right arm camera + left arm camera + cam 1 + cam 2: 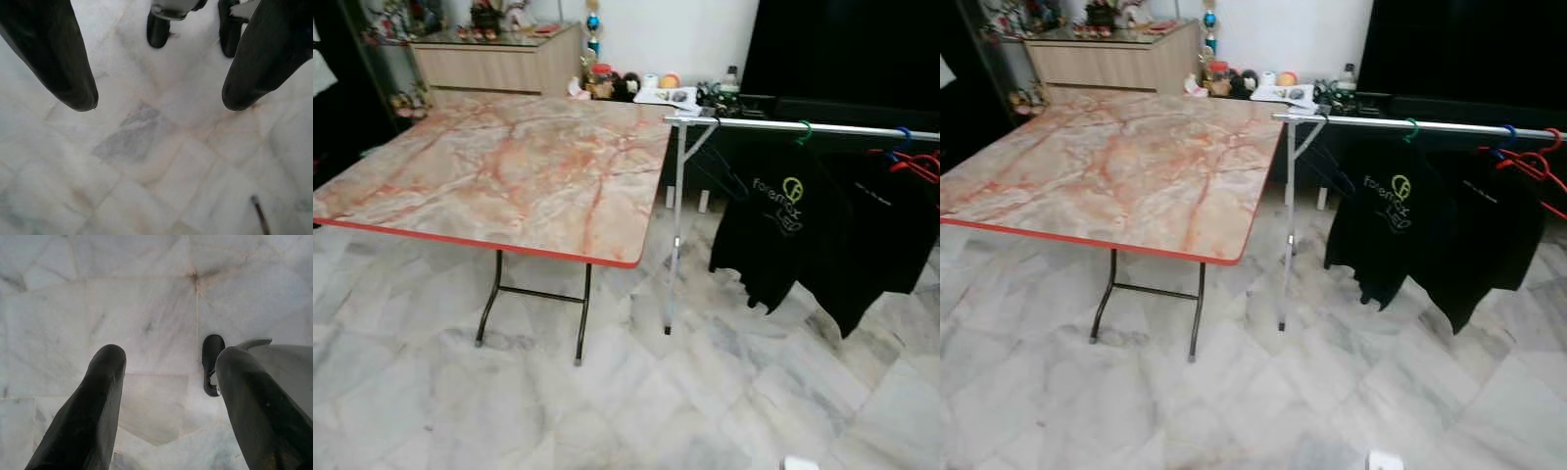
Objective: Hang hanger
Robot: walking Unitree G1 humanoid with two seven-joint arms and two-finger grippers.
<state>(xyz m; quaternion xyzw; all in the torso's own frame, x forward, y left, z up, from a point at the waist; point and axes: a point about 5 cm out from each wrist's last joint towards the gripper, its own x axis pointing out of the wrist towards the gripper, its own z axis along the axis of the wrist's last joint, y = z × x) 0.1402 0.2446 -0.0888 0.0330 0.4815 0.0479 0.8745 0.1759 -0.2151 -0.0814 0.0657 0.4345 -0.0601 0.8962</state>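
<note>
- The table (499, 166) sits in the middle of the room, a marbled pink-and-cream top with a red edge on dark folding legs, and everything here gets placed against it.
- Just off the table's right-hand corner stands the clothes rail (803, 127), a silver bar on a thin upright pole; the bar's near end sits level with the table edge and close beside it.
- On that rail, away from the table, hangs a black shirt (778, 230) with pale lettering, hooked on by a green hanger (804, 130).
- Further from the table along the same bar: a second black garment (881, 245), then a blue hook (904, 134) and a red hanger (917, 164) at the far end.
- Behind the table, against the white wall, there's a wooden cabinet (494, 64) with small ornaments on top, and a low cluster of clutter (646, 90) on the dark TV cabinet by the table's back corner.
- Under and in front of the table, pale marble floor (607, 411).
- Left gripper (168, 401): pointing down at the floor tiles, fingers spread wide, nothing between them.
- Right gripper (159, 103): also aimed at the floor, fingers wide apart and empty; the robot's dark feet (158, 30) show past the tips.
</note>
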